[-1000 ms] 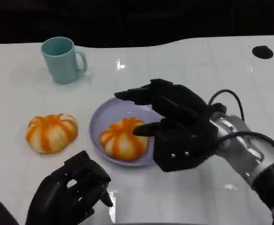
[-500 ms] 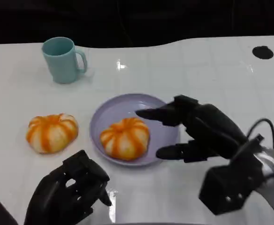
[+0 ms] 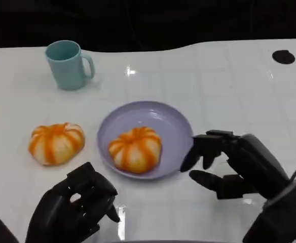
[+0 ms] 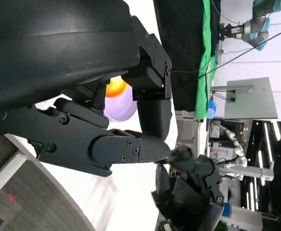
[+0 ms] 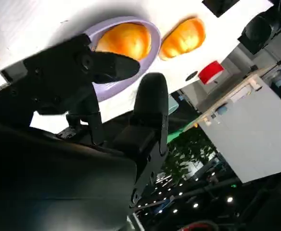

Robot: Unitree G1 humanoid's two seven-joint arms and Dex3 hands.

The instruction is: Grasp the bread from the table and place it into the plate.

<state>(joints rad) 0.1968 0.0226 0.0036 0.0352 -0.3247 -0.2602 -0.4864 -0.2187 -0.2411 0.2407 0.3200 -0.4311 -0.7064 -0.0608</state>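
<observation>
Loose bread (image 3: pixel 56 143) lies just ahead of your L hand (image 3: pixel 74 210), fingers curled, empty; R hand (image 3: pixel 234 167) nearly closed, empty, beside plate (image 3: pixel 178 129)

Your bench (image 3: pixel 214 76) has a smooth, glossy white top that throws back bright glints of light, most plainly near the mug (image 3: pixel 67 64). That mug looks like glazed ceramic in pale teal, with a soft sheen. The plate (image 3: pixel 176 124) beside it is smooth and lilac, lightly satin, and could be plastic or ceramic; you cannot tell which. The bread (image 3: pixel 136 149) lying in the plate has a shiny, glazed orange crust with paler stripes, and the second bun (image 3: pixel 56 143) left of the plate looks the same. Each robot hand, left (image 3: pixel 74 210) and right (image 3: pixel 239 167), is matt black hard plastic with small metal screws.
</observation>
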